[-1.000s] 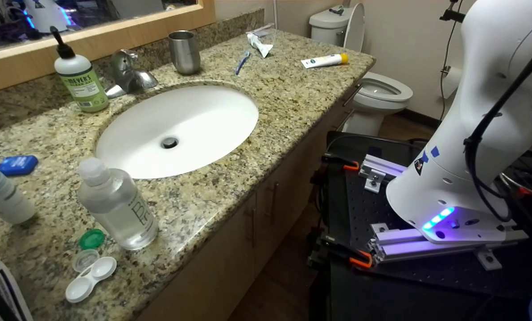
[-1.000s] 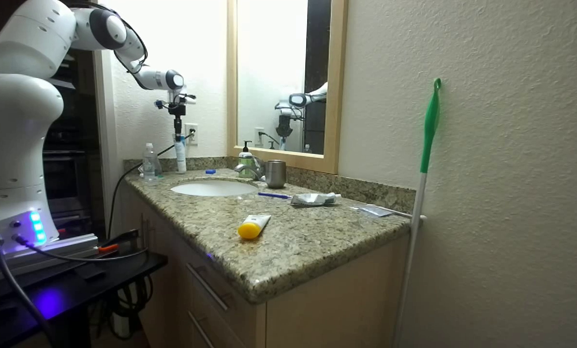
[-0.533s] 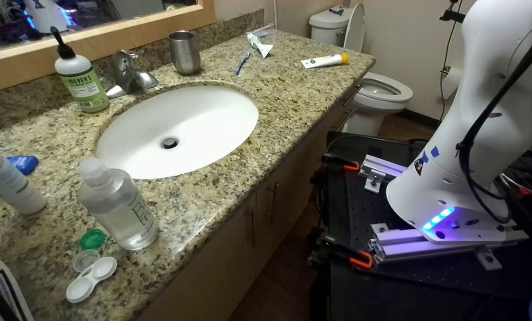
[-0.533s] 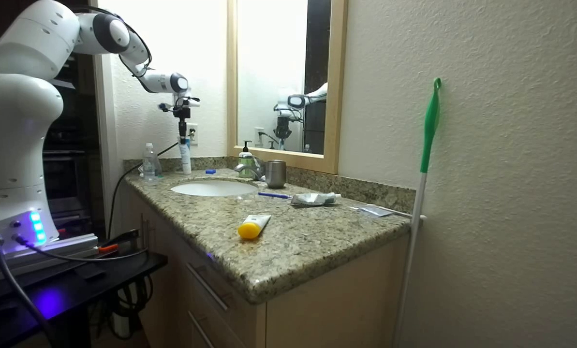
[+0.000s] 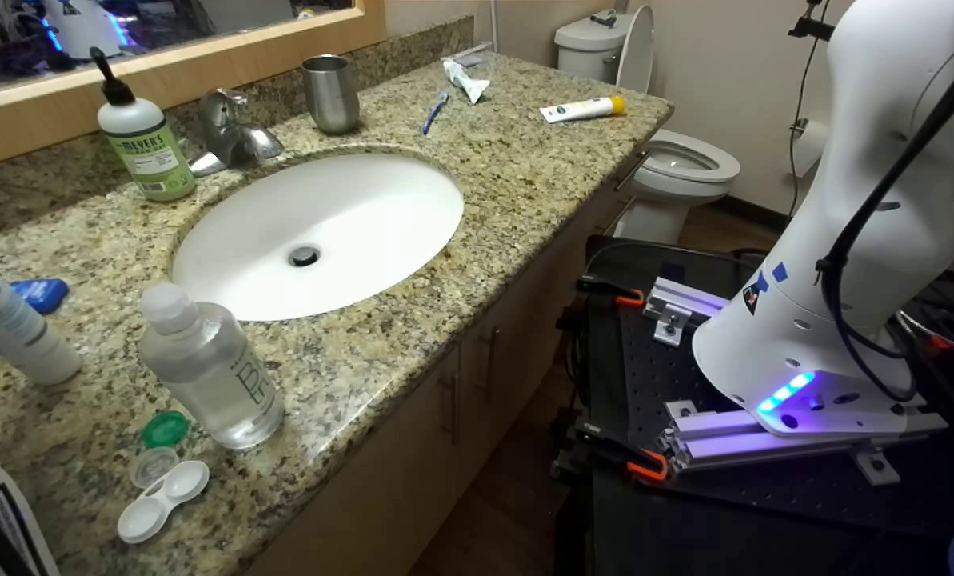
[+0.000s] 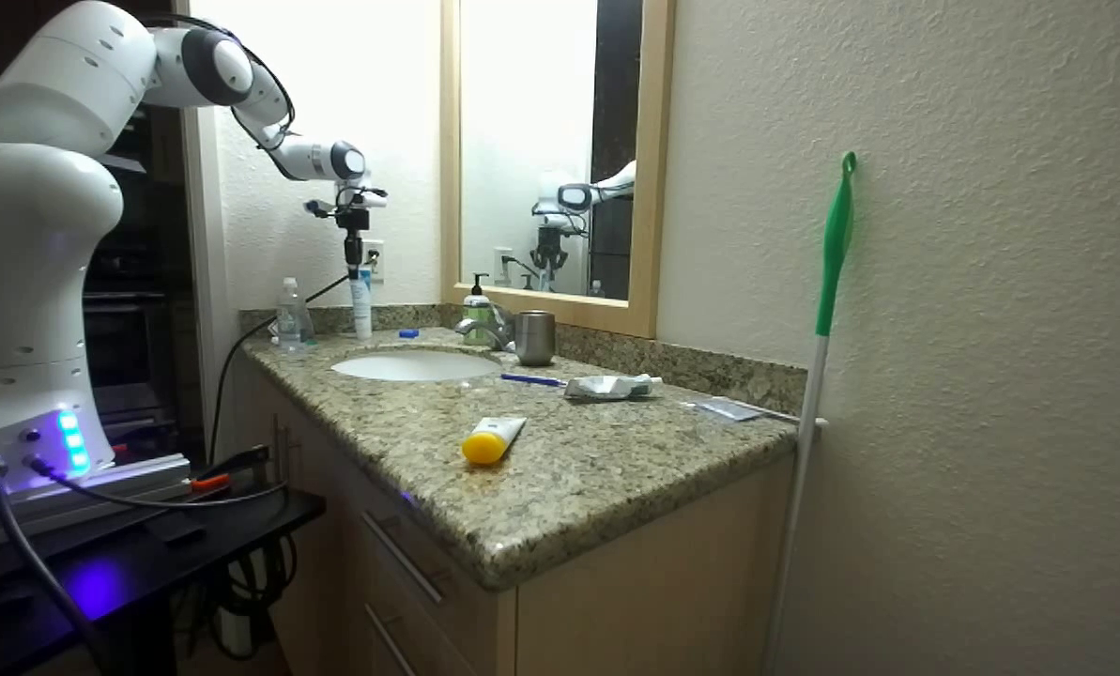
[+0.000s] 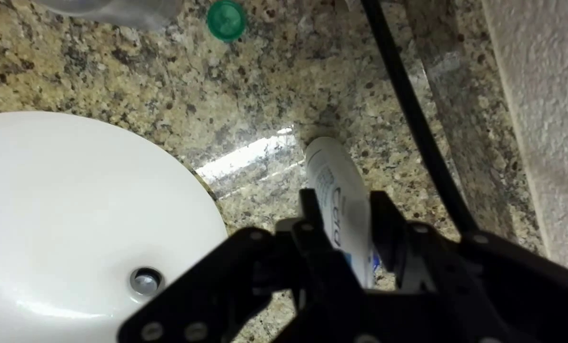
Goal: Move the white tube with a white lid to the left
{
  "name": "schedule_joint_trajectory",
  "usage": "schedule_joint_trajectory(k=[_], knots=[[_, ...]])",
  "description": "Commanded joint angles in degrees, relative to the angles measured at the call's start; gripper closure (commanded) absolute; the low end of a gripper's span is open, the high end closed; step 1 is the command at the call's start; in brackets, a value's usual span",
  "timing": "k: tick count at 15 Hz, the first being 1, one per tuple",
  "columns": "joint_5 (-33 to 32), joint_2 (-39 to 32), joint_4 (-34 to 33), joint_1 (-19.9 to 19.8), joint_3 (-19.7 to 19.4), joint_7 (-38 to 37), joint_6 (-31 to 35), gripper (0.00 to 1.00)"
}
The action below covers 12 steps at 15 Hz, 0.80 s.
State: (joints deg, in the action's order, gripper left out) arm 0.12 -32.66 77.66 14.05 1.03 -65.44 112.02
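Note:
The white tube (image 6: 361,305) stands nearly upright, lid end down, at the counter's far end in an exterior view. Its white lid (image 6: 363,331) meets the counter or hovers just above it; I cannot tell which. In an exterior view, the tube (image 5: 13,320) leans in from the left edge and its lid (image 5: 54,360) is lowest; the gripper is out of that picture. In the wrist view, my gripper (image 7: 339,193) has its fingers against both sides of the tube (image 7: 341,200), with the lid (image 7: 323,145) beyond the fingertips.
A clear bottle (image 5: 213,368), a green cap (image 5: 165,430) and a contact lens case (image 5: 163,500) are near the tube. A blue box (image 5: 41,294) lies behind it. The sink (image 5: 325,232) is beside it. A black cable (image 7: 417,119) hangs along the wall side.
The gripper and tube moved together toward the sink and blue box between the first and middle frames. Since then the gripper is almost still and the tube looks slightly more upright.

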Motion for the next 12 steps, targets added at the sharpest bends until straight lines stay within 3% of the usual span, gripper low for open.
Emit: schedule_joint_trajectory(k=[1, 6, 9, 12], knots=[[0.5, 0.1, -2.1, 0.1, 0.0, -1.3, -2.6, 0.37], [1.5, 5.6, -1.6, -0.7, 0.7, 0.2, -0.6, 0.02], [3.3, 12.0, 0.1, -2.1, 1.3, 1.9, -0.2, 0.0], [13.3, 20.5, 4.3, -5.6, 2.2, 10.3, -0.8, 0.0]])
